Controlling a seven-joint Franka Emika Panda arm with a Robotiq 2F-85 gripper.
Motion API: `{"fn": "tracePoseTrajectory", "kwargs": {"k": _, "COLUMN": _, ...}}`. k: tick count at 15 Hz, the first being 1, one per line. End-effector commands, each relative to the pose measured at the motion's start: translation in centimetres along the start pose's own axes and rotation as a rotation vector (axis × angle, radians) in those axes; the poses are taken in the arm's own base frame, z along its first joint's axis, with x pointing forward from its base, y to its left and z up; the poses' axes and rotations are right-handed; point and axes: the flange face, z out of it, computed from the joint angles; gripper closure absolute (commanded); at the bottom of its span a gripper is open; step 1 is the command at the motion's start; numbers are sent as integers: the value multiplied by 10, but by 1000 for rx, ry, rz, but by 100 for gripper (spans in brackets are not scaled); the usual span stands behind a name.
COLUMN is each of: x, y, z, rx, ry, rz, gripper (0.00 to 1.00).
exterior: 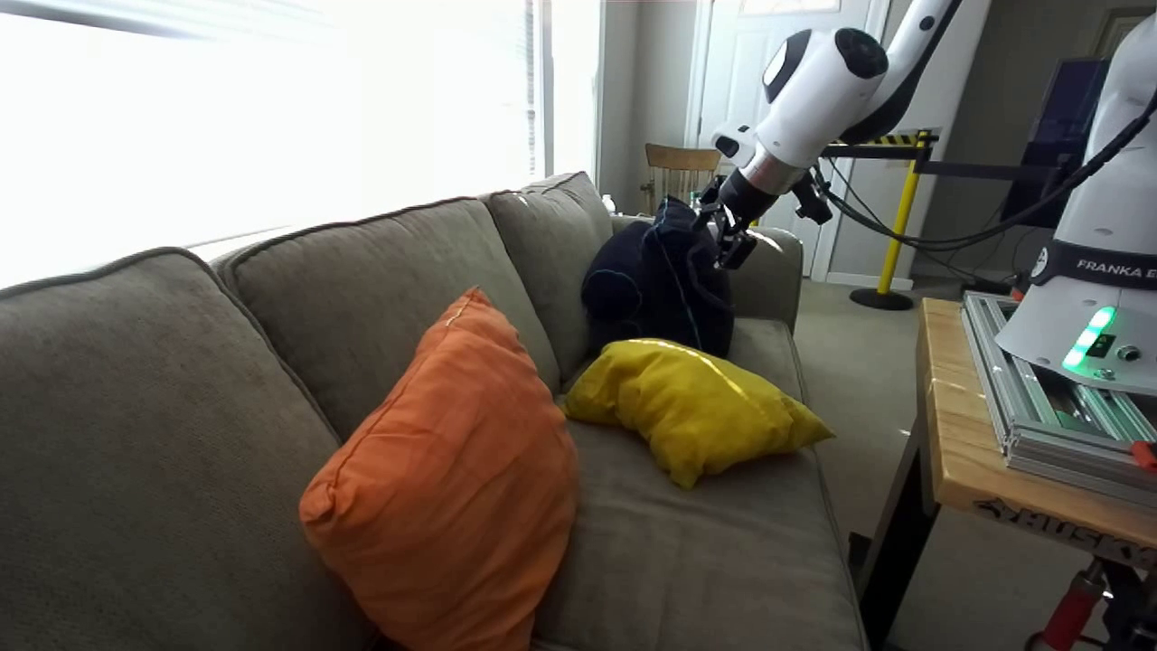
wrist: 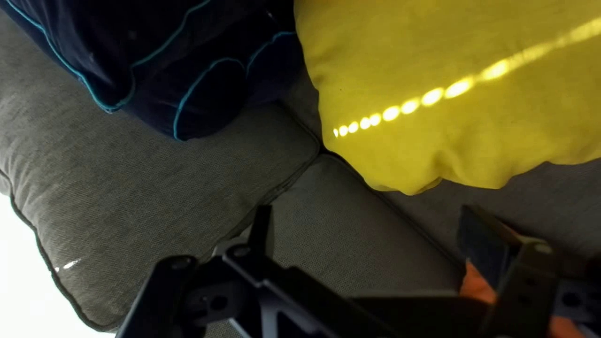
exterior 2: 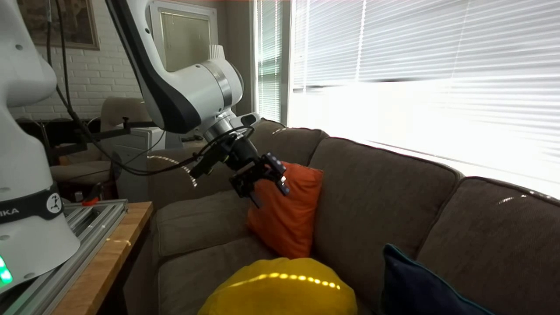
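A grey sofa [exterior: 389, 298] runs beneath a window [exterior 2: 415, 65], its front edge facing the bench [exterior: 954, 407] that carries the robot's arm [exterior: 827, 104]. On it, the orange pillow [exterior: 452, 488] leans on the back [exterior 2: 385, 188], the yellow pillow [exterior: 687, 407] lies on the seat [exterior: 687, 561] with one corner out at the front edge, and the navy pillow [exterior: 664, 280] props toward the armrest [exterior: 768, 276]. Above the seat hangs the gripper [exterior 2: 270, 195], slanting down toward the back, jaws spread wide and holding nothing, fingers [wrist: 483, 244] apart from every pillow as far as shows.

For a sound grip, a gathered edge or corner should serve better than a plump middle — the yellow pillow's puckered border, seen in the wrist view, looks handy. The fingers would do well to straddle the cloth squarely and bite deep, short of pressing the seat, since soft filling will likely sag.

Room to move: air above the seat, and a strip of carpet [exterior: 850, 362] between the sofa's front edge and the bench. The back's top edge hems travel toward the window — and the tightest spot is likely where the yellow pillow lies just beside the navy, any touch between them hidden.
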Motion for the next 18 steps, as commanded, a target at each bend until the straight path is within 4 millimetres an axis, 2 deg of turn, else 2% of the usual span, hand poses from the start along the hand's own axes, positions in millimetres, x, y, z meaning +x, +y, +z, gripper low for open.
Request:
{"fn": "tracePoseTrajectory", "kwargs": {"k": 1, "x": 0, "y": 0, "z": 0, "rx": 0, "ry": 0, "rz": 0, "gripper": 0}}
{"fn": "tracePoseTrajectory", "kwargs": {"k": 4, "x": 14, "y": -6, "z": 22, "rx": -101, "ry": -141, "rz": 99, "gripper": 0}}
{"fn": "tracePoseTrajectory", "kwargs": {"k": 6, "x": 32, "y": -17, "z": 33, "rx": -152, "ry": -219, "rz": 201, "gripper": 0}}
{"fn": "tracePoseTrajectory", "kwargs": {"k": 8, "x": 51, "y": -32, "z": 38, "rx": -112, "ry": -276, "rz": 312, "gripper": 0}}
{"fn": "tracePoseTrajectory", "kwargs": {"k": 10, "x": 73, "y": -45, "z": 41, "rx": -32, "ry": -276, "rz": 407, "gripper": 0}}
{"fn": "tracePoseTrajectory", "kwargs": {"k": 12, "x": 87, "y": -55, "z": 45, "rx": 11, "ry": -256, "rz": 500, "gripper": 0}}
{"fn": "tracePoseTrajectory", "kwargs": {"k": 15, "x": 90, "y": -63, "z": 61, "rx": 32, "ry": -215, "rz": 618, "gripper": 0}}
{"fn": "tracePoseTrajectory", "kwargs": {"k": 16, "x": 86, "y": -69, "z": 68, "rx": 25, "ry": -243, "rz": 595, "gripper": 0}}
{"fn": "tracePoseTrajectory", "kwargs": {"k": 17, "x": 87, "y": -61, "z": 50, "rx": 14, "ry": -235, "rz": 571, "gripper": 0}}
{"fn": "tracePoseTrajectory", "kwargs": {"k": 18, "x": 85, "y": -65, "z": 56, "rx": 17, "ry": -247, "rz": 578, "gripper": 0}}
